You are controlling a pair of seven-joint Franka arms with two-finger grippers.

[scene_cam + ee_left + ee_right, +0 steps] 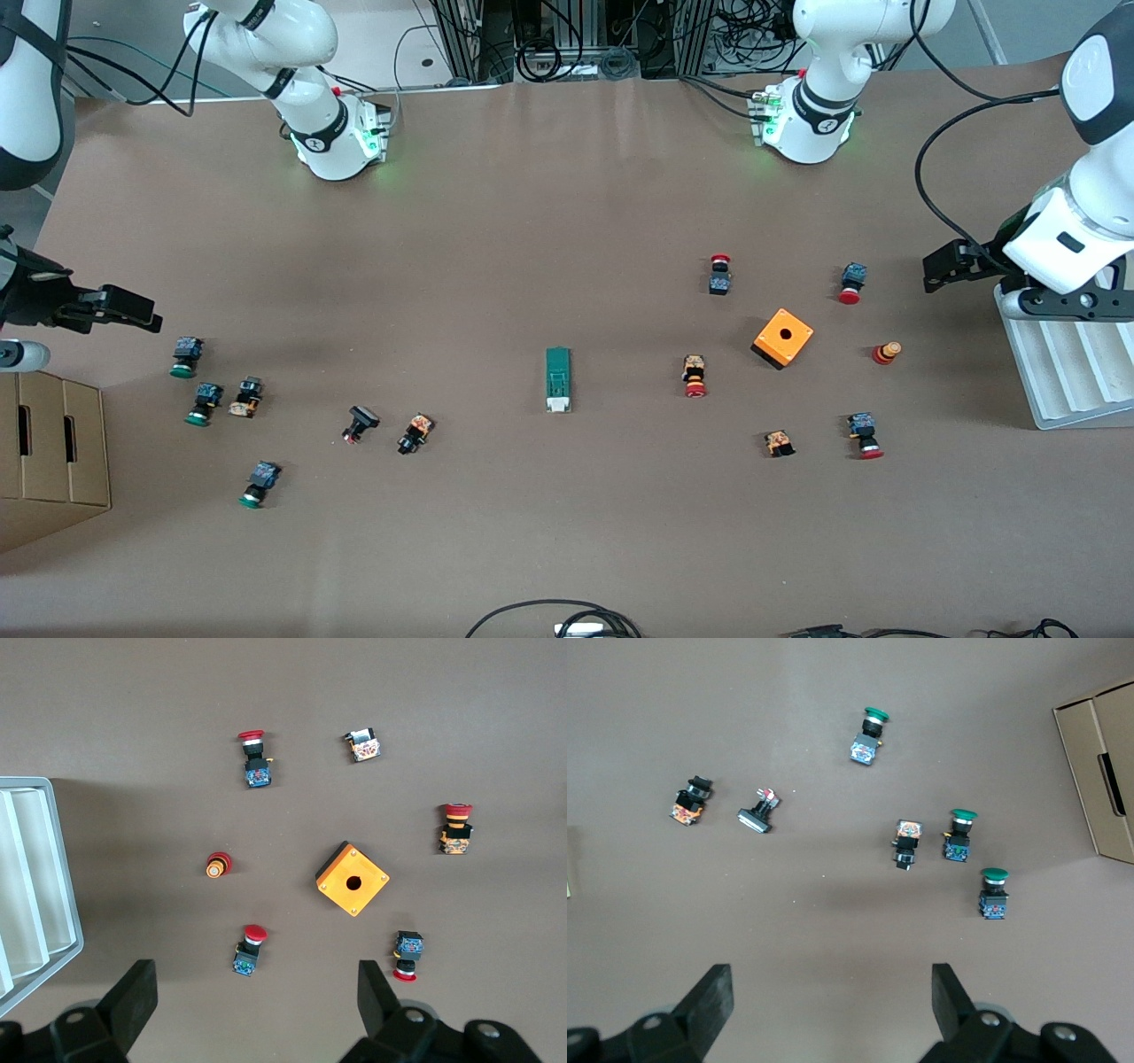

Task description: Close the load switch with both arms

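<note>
I have nothing in hand yet. My left gripper (941, 266) hangs over the surface (567, 532) at the left arm's end, beside the ribbed white tray (1063, 372), its jaws spread wide and empty. My right gripper (133, 310) hangs over the right arm's end, above the green push buttons (184, 356) and near the cardboard box (49, 452), jaws equally wide and empty. I judge both are parked out at the ends to leave the middle open.

The load switch (558, 379) lies flat there, well apart from either gripper, about 9 o'clock of the orange box (783, 338). It is a narrow green block with a white piece at its 6 o'clock end, the end nearer the front camera. The block lies square to the surface, long axis 12 to 6, so one gripper could steady the green body while the other pushes the white piece.
</note>
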